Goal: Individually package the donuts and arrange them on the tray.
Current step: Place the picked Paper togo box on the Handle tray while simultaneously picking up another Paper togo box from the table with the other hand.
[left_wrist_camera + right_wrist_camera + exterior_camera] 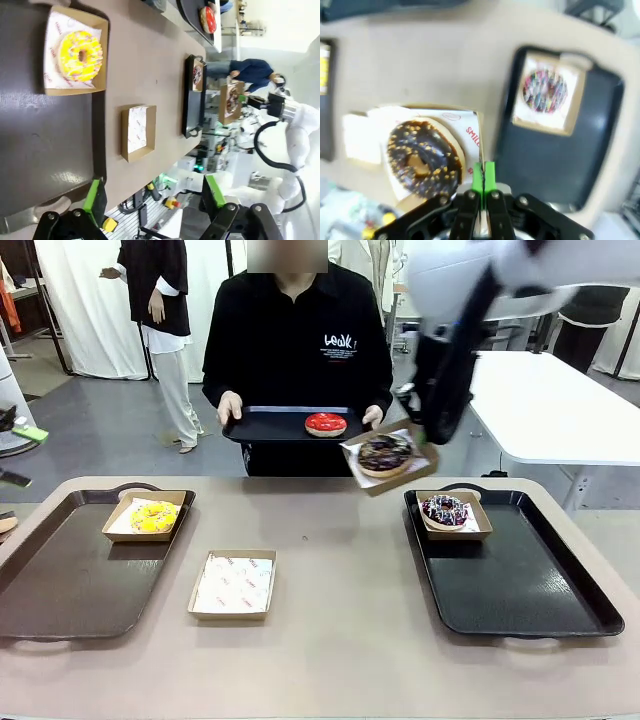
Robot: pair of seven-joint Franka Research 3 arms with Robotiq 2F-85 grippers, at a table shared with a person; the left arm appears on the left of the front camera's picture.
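Right gripper (483, 172) of mine pinches the thin edge of a flat brown cardboard box (423, 455), held up over the table (350, 640). Inside sits a round, shiny chocolate donut (422, 157) with little crumbs. My left gripper (154, 197) is spread wide.

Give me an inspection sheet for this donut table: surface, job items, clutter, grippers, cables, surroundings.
Surface: tan table, with a left tray and a right tray on it.
Job's things: yellow donut boxed on left tray; sprinkled donut boxed on right tray; chocolate donut in the lifted box, in the air over the far edge; red donut unboxed on the person's tray; empty box on the table.
Clutter: nothing seen.
Grippers: left gripper open, above left tray; right gripper shut on the lifted box's edge.
Cables: black cable looped along the right arm.
Surroundings: person at far side; white table behind, at right.
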